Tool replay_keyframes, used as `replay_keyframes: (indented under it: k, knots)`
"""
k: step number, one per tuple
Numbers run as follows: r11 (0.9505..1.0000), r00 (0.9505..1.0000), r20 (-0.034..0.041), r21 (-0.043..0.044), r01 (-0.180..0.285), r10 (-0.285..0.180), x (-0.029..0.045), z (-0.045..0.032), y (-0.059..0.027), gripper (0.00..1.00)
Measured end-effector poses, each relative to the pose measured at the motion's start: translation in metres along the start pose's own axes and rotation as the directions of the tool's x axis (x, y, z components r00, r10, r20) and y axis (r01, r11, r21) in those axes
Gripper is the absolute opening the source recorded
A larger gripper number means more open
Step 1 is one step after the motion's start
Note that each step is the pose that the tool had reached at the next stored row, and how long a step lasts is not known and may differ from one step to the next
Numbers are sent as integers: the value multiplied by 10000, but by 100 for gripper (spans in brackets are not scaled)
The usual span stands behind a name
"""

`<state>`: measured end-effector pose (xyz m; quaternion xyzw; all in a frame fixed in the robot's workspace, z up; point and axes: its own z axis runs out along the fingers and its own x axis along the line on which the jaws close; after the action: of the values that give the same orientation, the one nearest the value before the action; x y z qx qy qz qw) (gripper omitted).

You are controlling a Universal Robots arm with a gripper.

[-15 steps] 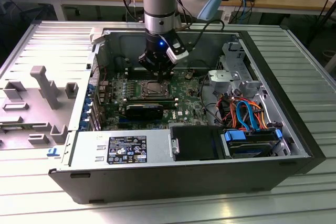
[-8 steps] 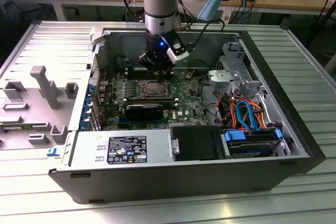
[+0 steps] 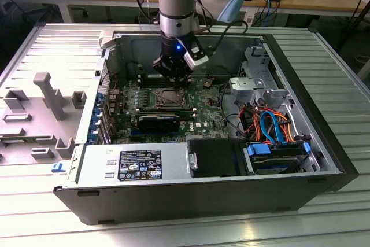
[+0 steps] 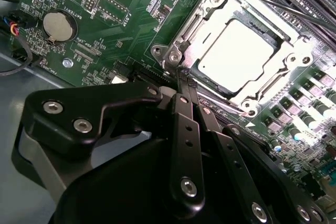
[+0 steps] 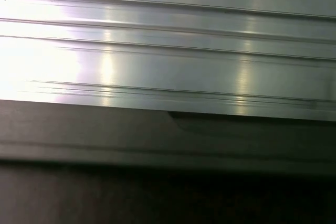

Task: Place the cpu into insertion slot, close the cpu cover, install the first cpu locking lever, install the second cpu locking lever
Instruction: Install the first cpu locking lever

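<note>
In the second wrist view the fingers (image 4: 185, 85) are drawn together with no visible gap, their tips pressed at the corner of the cpu cover (image 4: 294, 51), holding nothing. The cover lies closed over the cpu (image 4: 239, 51), which sits in the insertion slot (image 4: 202, 74). In the exterior view the gripper (image 3: 175, 77) stands just above the slot (image 3: 169, 98) inside the open computer case (image 3: 300, 172) on the table (image 3: 347, 102).

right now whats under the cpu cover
The cpu shows through the window of the closed cpu cover, seated in the insertion slot. The slot's contacts beneath the chip are hidden.
</note>
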<state>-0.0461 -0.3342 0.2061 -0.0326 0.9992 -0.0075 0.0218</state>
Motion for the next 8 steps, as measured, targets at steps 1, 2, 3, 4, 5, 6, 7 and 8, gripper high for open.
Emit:
replay_keyframes:
  k: [1,2,3,4,5,6,7,8]
  knots:
    - [10000,10000,0,0,0,0,0,3,-3,11]
    - [10000,10000,0,0,0,0,0,4,-5,11]
    - [10000,10000,0,1,-1,1,1,6,-8,11]
    - [10000,10000,0,1,-1,1,2,11,-17,11]
    - [10000,10000,0,1,-2,2,2,14,-19,11]
    - [10000,10000,-1,-1,-1,1,2,14,-19,11]
    - [10000,10000,0,-6,-1,1,3,14,-19,11]
    - [10000,10000,0,-11,-2,2,3,14,-19,11]
